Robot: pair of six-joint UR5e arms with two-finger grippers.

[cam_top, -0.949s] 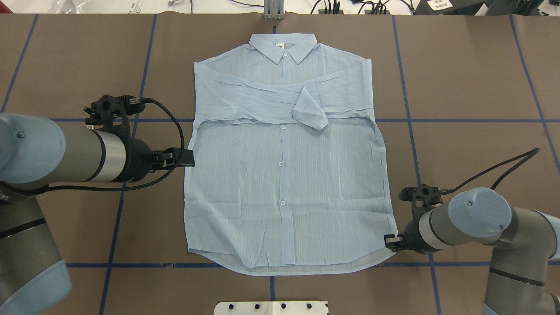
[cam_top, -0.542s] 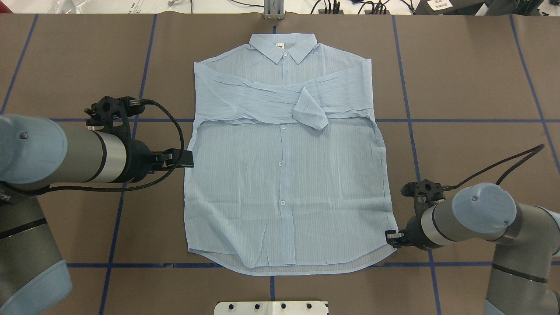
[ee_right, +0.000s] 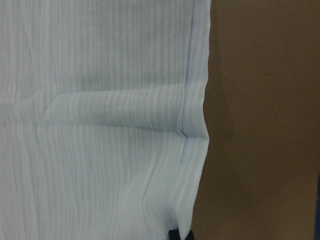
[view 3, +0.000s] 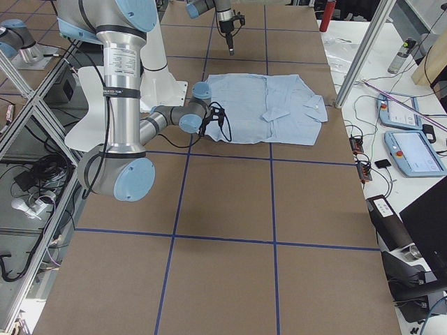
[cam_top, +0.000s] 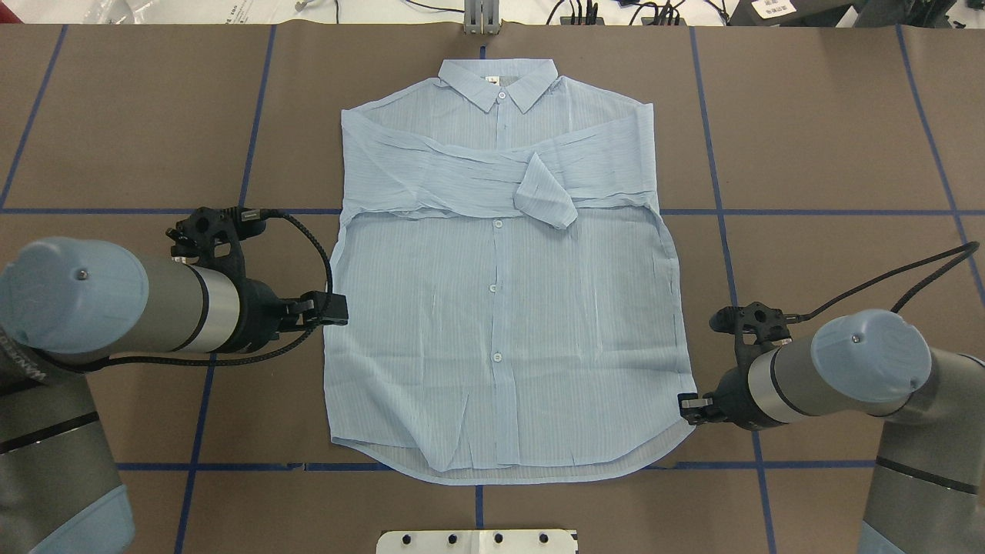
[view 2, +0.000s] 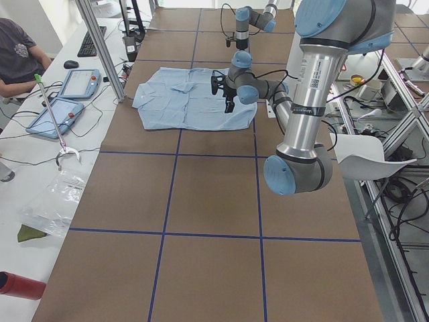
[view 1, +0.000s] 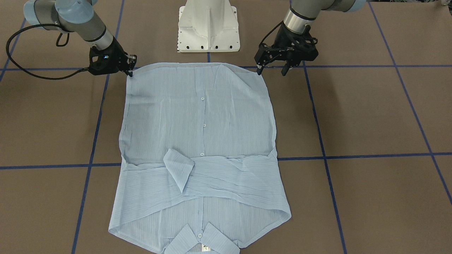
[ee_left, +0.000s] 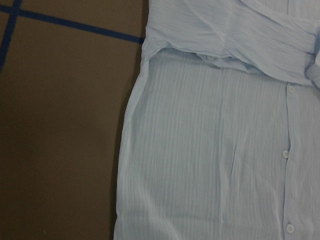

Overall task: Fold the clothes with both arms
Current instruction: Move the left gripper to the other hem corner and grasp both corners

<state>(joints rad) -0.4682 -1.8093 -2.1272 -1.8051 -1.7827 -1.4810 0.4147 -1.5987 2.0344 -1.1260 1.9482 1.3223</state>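
One shirt (cam_top: 500, 308) lies flat and buttoned, face up, in the middle of the brown table (cam_top: 831, 154). Its collar (cam_top: 499, 81) points away from the robot and its hem lies nearest the robot's white base (view 1: 209, 26). Both sleeves (cam_top: 462, 177) are folded across the chest, and one cuff (cam_top: 545, 198) is turned over on top of them.

The left end effector (view 1: 272, 72) hangs above the table at the shirt's left side. Its two fingers are spread wide and point down, with nothing between them. The left wrist view shows only cloth and table, with no fingers in the picture.

The right end effector (cam_top: 687, 408) sits low at the right hem corner. It is drawn in narrow on the shirt's side edge. In the right wrist view a black fingertip (ee_right: 175, 235) overlaps that edge, and the cloth just beyond it is puckered.

Blue tape lines (cam_top: 808, 212) cross the table.
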